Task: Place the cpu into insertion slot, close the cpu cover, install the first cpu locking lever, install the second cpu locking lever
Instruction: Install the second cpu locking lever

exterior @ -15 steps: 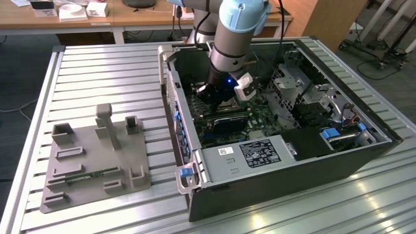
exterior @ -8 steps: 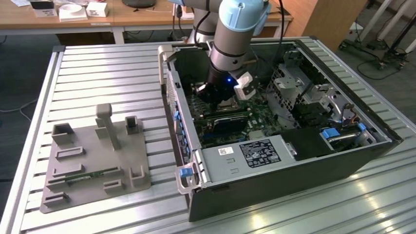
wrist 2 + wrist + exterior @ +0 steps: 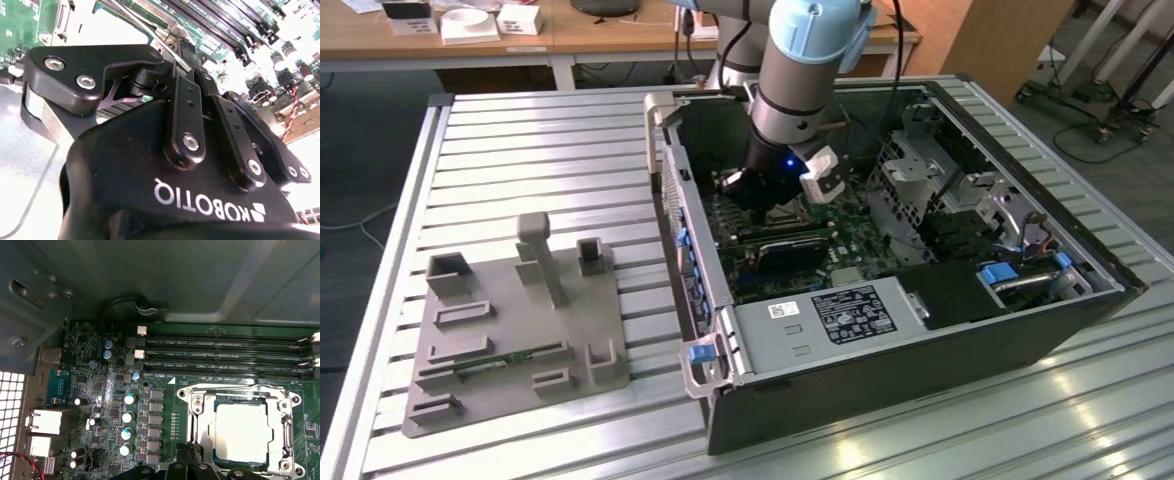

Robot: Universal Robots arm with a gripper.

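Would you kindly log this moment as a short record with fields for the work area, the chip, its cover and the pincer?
work area: open computer case lying on a slatted metal table
cpu: seated in the insertion slot, metal top facing up
cpu cover: lying flat around the cpu
pincer: low inside the case over the green motherboard, beside the insertion slot
grey fixture block: on the table, at the exterior view's left

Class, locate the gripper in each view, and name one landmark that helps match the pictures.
Exterior view: the gripper reaches into the open case, above the motherboard.
Second wrist view: the gripper looms in the foreground.
First wrist view: the gripper pokes in beside the cpu.
Shared landmark: the green motherboard.
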